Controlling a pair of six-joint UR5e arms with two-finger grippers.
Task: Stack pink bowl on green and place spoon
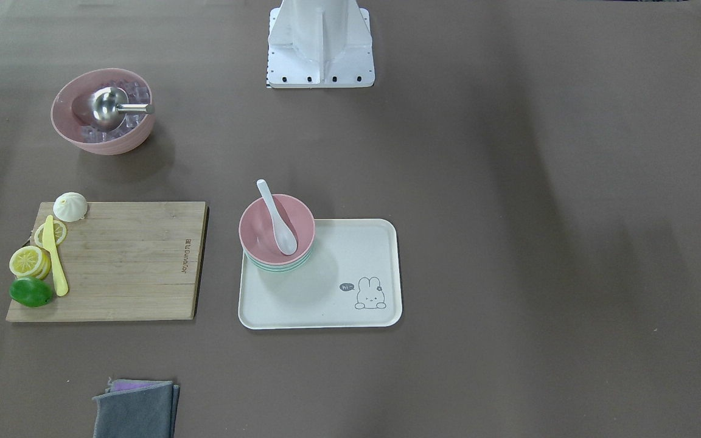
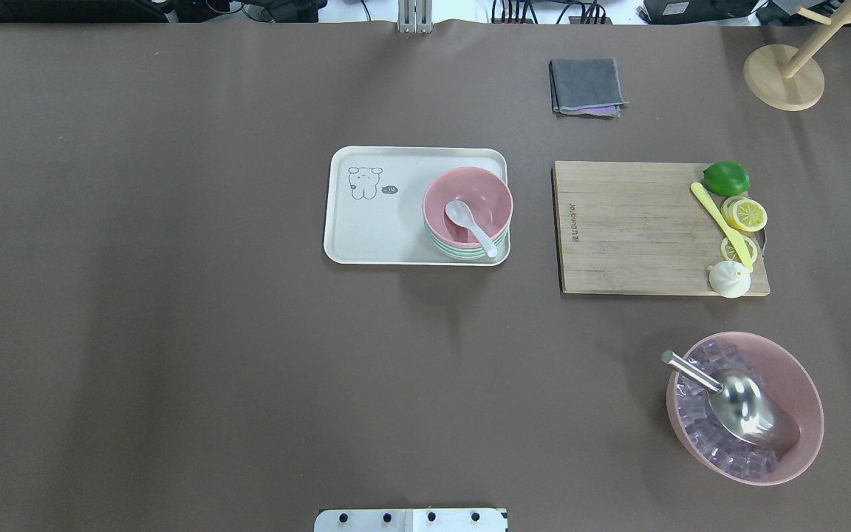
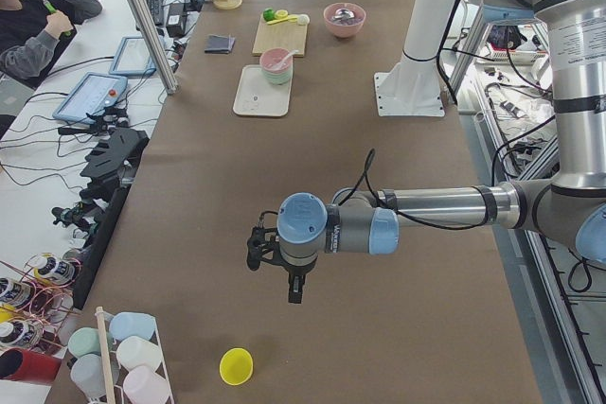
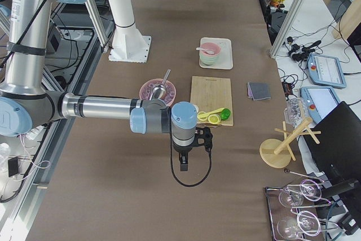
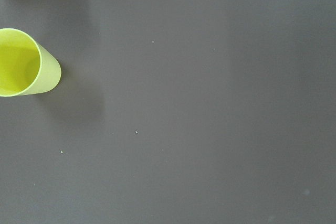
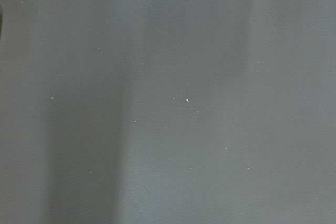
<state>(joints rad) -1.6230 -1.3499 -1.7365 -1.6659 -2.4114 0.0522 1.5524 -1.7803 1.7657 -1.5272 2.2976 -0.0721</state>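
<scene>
I see a glossy pink bowl (image 2: 467, 205) nested in the green bowl (image 2: 461, 253), with only the green rim showing, on a cream tray (image 2: 366, 240). The white spoon (image 2: 471, 227) lies in the pink bowl, its scoop inside and its handle slanting over the rim toward the robot's base. The stack sits between the 2 grippers, well apart from both. I cannot tell whether the left gripper (image 3: 294, 292) or the right gripper (image 4: 184, 166) is parted or closed.
</scene>
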